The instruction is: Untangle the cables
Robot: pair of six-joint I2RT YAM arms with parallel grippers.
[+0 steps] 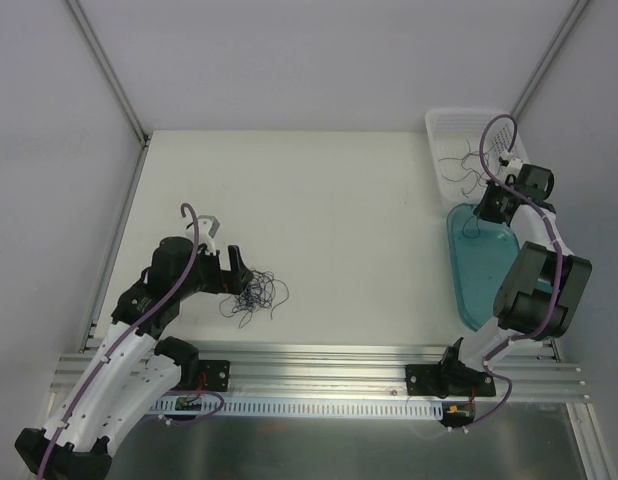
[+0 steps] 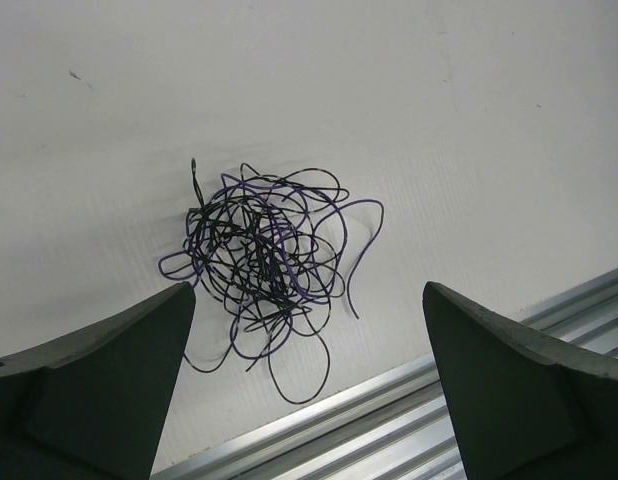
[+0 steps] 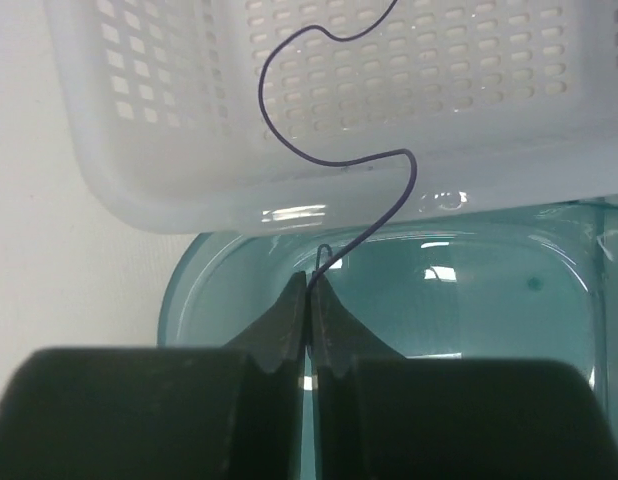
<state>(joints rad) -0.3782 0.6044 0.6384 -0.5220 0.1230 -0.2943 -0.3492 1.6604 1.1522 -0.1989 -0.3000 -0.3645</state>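
Left side: left gripper [image 2: 307, 295], jaws spread wide, holding nothing, hovering over tangled wad of cables [image 2: 264, 255] lying on white table [image 1: 339, 220], near metal rail [image 2: 389, 405]. Right side: right gripper [image 3: 309, 280], jaws pressed together, pinching single cable strand [image 3: 264, 100]; strand curving up in front of white basket [image 3: 169, 190]; fingertips over teal tray [image 3: 489, 300].

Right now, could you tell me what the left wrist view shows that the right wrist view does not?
Only left wrist: the tangled wad of cables lying ahead of the open left pincer, with a metal rail at the near edge. Only right wrist: the right pincer shut on one strand, above a teal tray, with a white basket just beyond. Both: the white table and thin dark cable.
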